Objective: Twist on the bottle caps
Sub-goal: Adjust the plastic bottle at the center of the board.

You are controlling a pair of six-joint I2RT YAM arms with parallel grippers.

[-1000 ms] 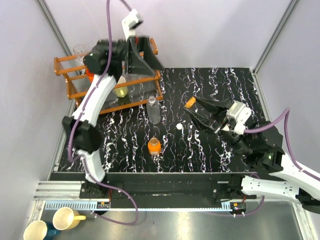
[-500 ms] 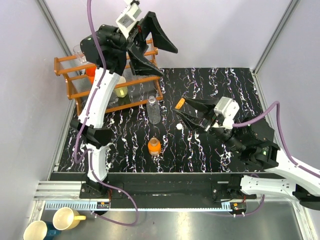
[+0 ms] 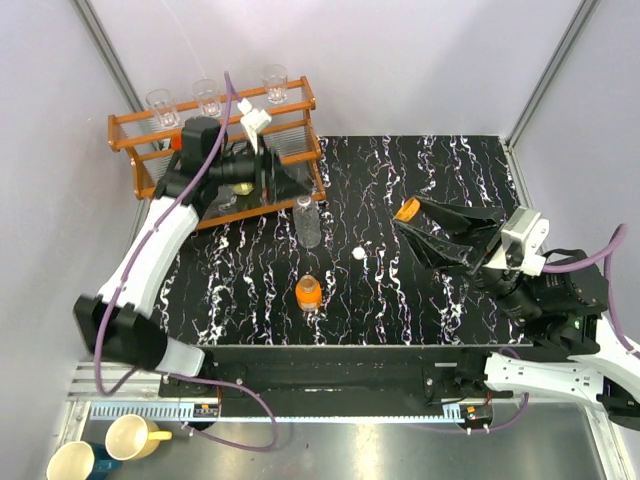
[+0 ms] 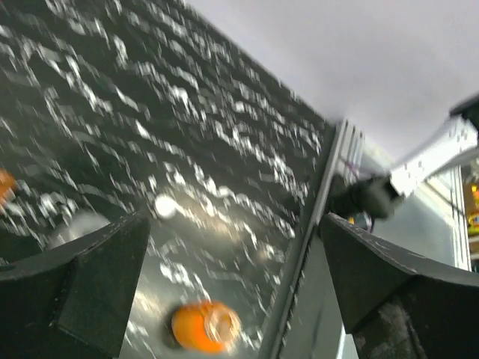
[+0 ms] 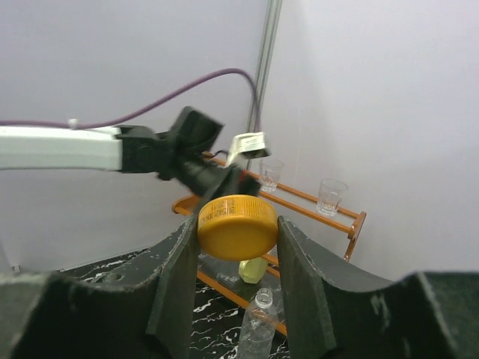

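The squat orange bottle (image 3: 309, 291) stands nearest the bases, with the white cap (image 3: 358, 254) lying just beyond it. The clear bottle (image 3: 308, 220) is upright farther back, its base cut off in the right wrist view. To their right the right gripper (image 3: 408, 214) pinches the orange cap (image 5: 237, 226), and farthest, by the rack (image 3: 140, 128), the left gripper (image 4: 232, 223) gapes wide, its own view blurred.

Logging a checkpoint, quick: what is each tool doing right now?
Left tool: open, holding nothing.
Right tool: closed on the orange cap.
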